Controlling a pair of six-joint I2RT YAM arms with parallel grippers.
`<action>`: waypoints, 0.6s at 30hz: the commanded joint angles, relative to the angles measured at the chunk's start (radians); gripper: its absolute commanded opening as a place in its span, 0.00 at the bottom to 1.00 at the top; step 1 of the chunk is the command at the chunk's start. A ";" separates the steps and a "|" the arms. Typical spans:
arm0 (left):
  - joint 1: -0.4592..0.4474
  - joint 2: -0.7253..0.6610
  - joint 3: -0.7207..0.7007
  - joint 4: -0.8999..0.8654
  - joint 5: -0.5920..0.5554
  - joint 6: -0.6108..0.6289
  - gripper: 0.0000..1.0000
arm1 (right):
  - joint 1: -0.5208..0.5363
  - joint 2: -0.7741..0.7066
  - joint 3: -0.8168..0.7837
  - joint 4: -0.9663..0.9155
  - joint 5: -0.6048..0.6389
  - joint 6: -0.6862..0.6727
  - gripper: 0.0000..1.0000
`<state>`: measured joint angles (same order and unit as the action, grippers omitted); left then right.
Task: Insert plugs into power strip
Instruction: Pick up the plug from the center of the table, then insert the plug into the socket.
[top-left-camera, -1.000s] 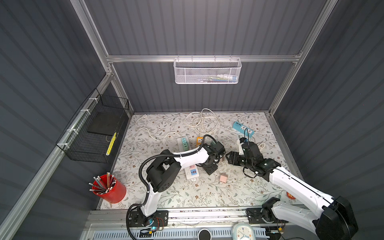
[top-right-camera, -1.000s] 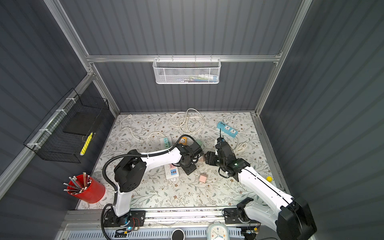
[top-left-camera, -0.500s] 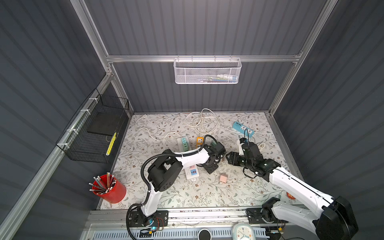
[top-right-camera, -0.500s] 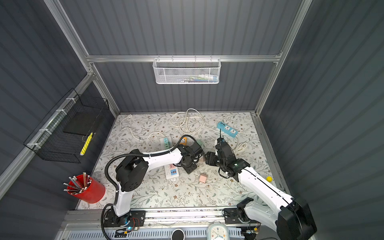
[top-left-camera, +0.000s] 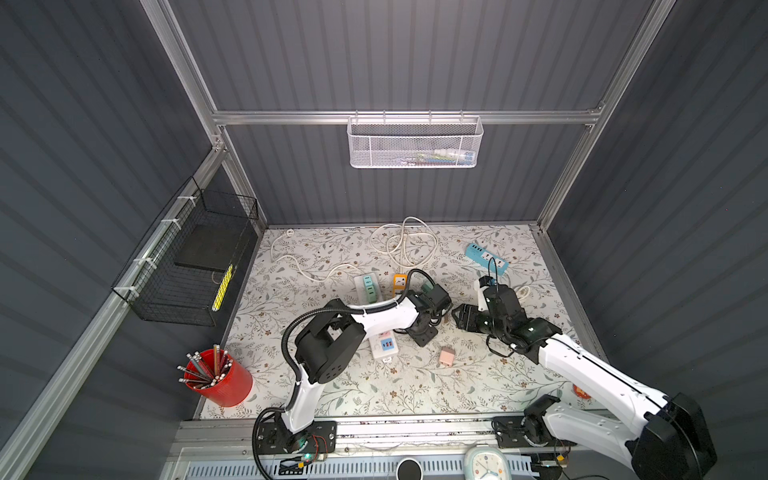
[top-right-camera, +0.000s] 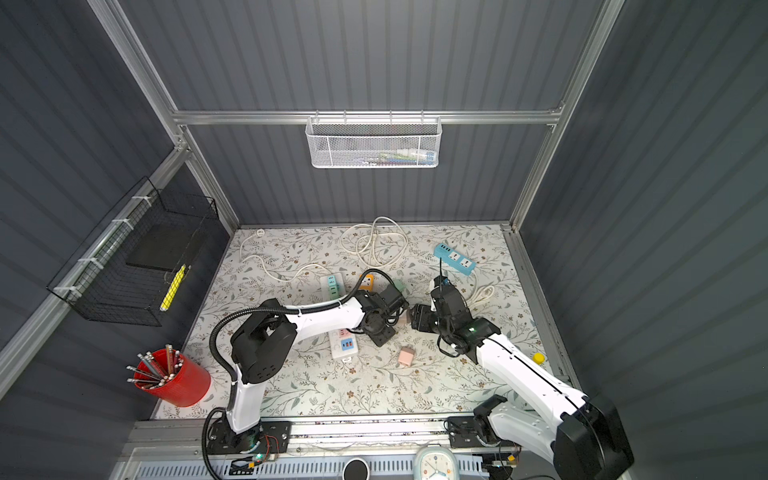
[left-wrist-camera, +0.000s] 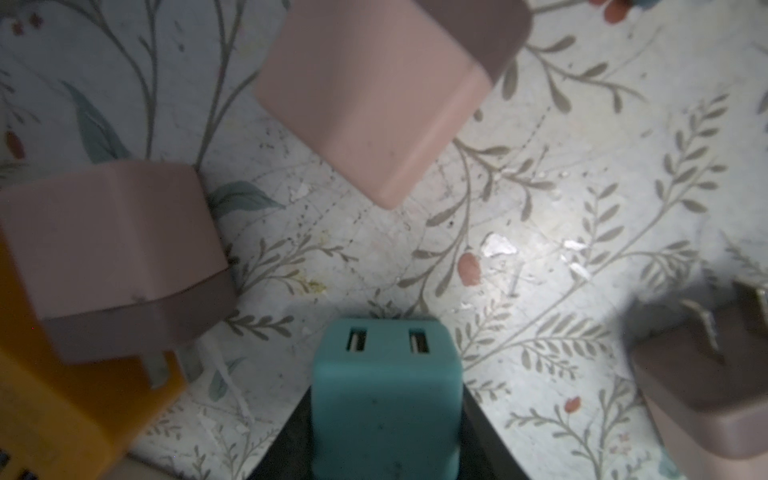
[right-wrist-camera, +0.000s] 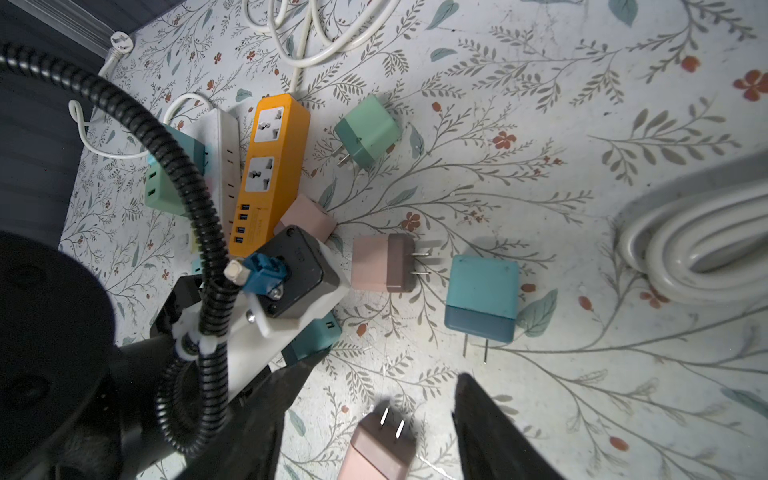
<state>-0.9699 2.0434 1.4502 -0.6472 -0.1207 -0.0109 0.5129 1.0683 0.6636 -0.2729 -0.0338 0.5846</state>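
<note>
Floral mat (top-left-camera: 478, 386), both arms reaching to its middle, grippers nose to nose. White strip (top-left-camera: 384, 349) runs under the left arm, with two seated plugs (top-left-camera: 370, 289) at its far end. Orange strip (right-wrist-camera: 272, 166) lies right beside it. Blue strip (top-left-camera: 486, 257) is well apart, far right.

Left gripper (left-wrist-camera: 385, 399) is clamped on a teal plug (left-wrist-camera: 384, 365), USB ports facing out, prongs hidden. Can't tell if it's off the mat.

Right gripper (right-wrist-camera: 395, 368) has jaws apart, empty, well above a pink plug (right-wrist-camera: 374, 453) that lies prongs forward on the mat.

Loose nearby:
- mint plug (right-wrist-camera: 368, 129)
- second teal plug (right-wrist-camera: 482, 291)
- second pink plug (right-wrist-camera: 382, 262)
- third pink plug (right-wrist-camera: 309, 216), against the orange strip
- lone pink plug (top-left-camera: 447, 356), nearer the front
</note>
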 joint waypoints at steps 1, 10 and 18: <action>-0.007 -0.042 -0.083 0.026 0.002 -0.003 0.40 | -0.004 -0.019 0.007 -0.033 0.006 -0.011 0.65; -0.008 -0.403 -0.480 0.605 0.036 -0.049 0.33 | -0.004 -0.020 0.067 -0.083 -0.084 -0.029 0.64; -0.007 -0.506 -0.675 0.913 0.077 -0.006 0.25 | 0.018 0.015 0.123 -0.085 -0.202 -0.037 0.61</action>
<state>-0.9730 1.5604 0.8227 0.0895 -0.0811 -0.0353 0.5194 1.0672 0.7589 -0.3450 -0.1780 0.5629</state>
